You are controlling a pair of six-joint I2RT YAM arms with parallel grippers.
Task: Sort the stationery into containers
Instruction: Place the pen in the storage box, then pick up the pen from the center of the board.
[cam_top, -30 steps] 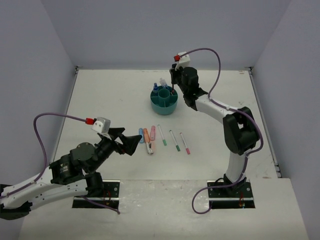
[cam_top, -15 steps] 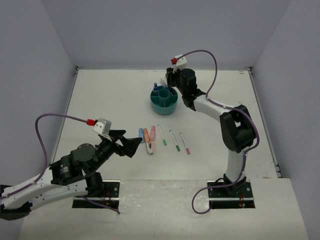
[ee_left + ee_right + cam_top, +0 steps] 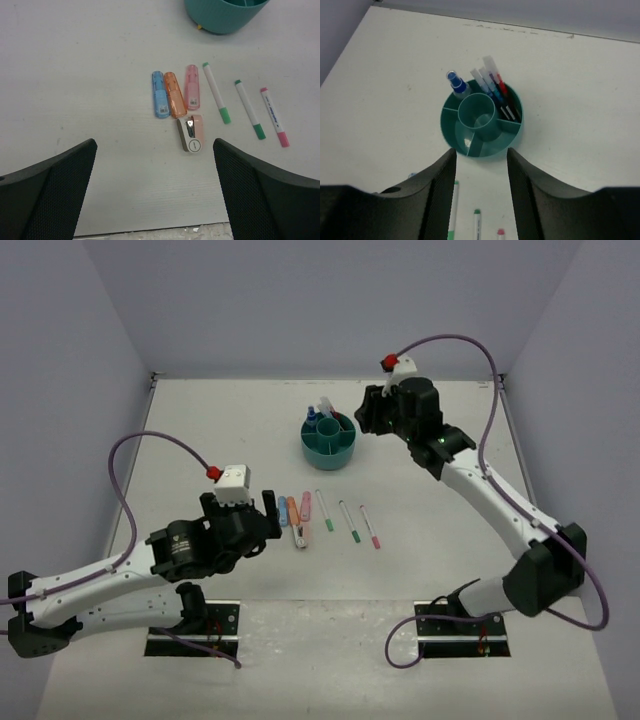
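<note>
Teal plastic, round and low, the single desk organiser (image 3: 460, 135) stands at the far middle of the white counter (image 3: 200, 430). It has one round central cup (image 3: 476, 111) with curved compartments ringed around it. Two of those compartments hold something. One blue-capped piece (image 3: 455, 82) stands upright in the far-left one. A leaning bunch of thin pens (image 3: 490, 80) fills the far-right one: at least three, with white, blue and red ends, though they overlap too much for an exact count. The cup and the near compartments show only bare teal floor.

Seven loose items lie in a row nearer to me, well apart from the organiser. There are three stubby translucent markers side by side: blue (image 3: 160, 95), orange (image 3: 175, 95) and pink (image 3: 192, 87). One small white and pink block (image 3: 190, 134) sits just below the orange and pink ones. To their right lie three thin white pens, apart from each other: two green-capped (image 3: 215, 90) (image 3: 248, 107) and one pink-capped (image 3: 272, 115).

My left end effector (image 3: 154, 145) hovers just left of that row, spread fully wide and grasping nothing. My right end effector (image 3: 481, 155) hangs above the organiser's near-right side, released, its fingers parted with nothing between them.
</note>
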